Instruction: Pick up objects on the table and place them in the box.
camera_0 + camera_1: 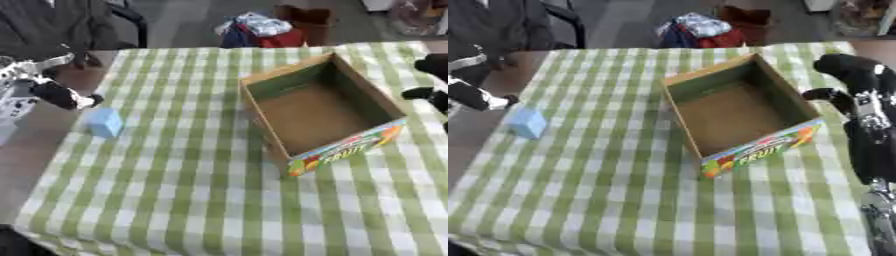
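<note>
Left eye view: A table (175,200) covered with a green-and-white checked cloth is shown. An open cardboard box (319,112) is set right of centre on the cloth, slightly askew, with a colourful printed panel reading "FRUIT" on its near wall. The interior of the box is seen to be brown on the floor and dark green on the walls. A light blue block (105,122) is located near the left edge of the table, well apart from the box. The left hand (61,95) is positioned just above and to the left of the block, not touching it; dark fingers (74,100) are seen pointing toward the block, but whether they are apart or together cannot be told. Only a dark part of the right hand is visible at the right edge.

Right eye view: The right hand (850,75) is shown more fully, just beside the right wall of the box. One finger is extended toward the box; the state of the remaining fingers cannot be told. Nothing is seen held in it.
</note>
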